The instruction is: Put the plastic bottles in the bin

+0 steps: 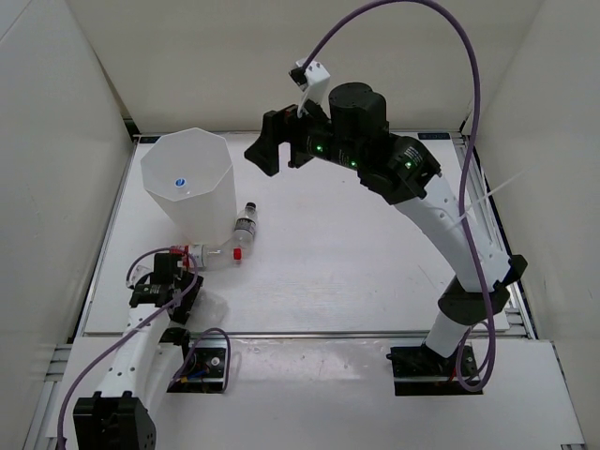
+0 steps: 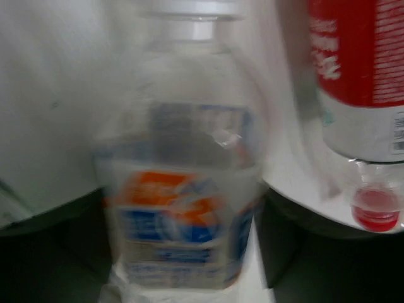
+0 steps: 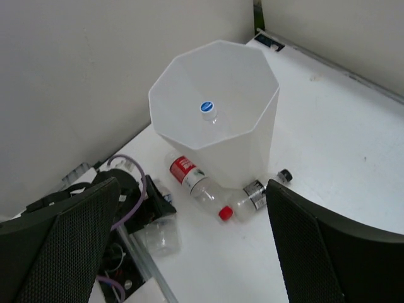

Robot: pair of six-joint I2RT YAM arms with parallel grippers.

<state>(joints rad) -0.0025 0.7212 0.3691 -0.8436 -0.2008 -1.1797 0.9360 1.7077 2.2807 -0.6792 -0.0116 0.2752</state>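
Observation:
The white octagonal bin [image 1: 208, 202] stands at the back left, and one clear bottle with a blue-topped cap [image 1: 180, 184] is upright inside it [image 3: 207, 108]. The red-label, red-cap bottle [image 3: 192, 180] and the dark-capped bottle [image 3: 255, 192] lie on the table against the bin's base. My left gripper [image 1: 173, 274] is low beside the bin. Its fingers are closing on both sides of the multicoloured-label bottle [image 2: 183, 202], whose cap points at the bin. That view is blurred. My right gripper [image 1: 281, 145] is open and empty, high above the table to the right of the bin.
White walls enclose the table on the left, back and right. The table's near edge, a metal rail [image 3: 142, 262], runs just in front of the left gripper. Purple cables [image 1: 403, 19] loop over the right arm.

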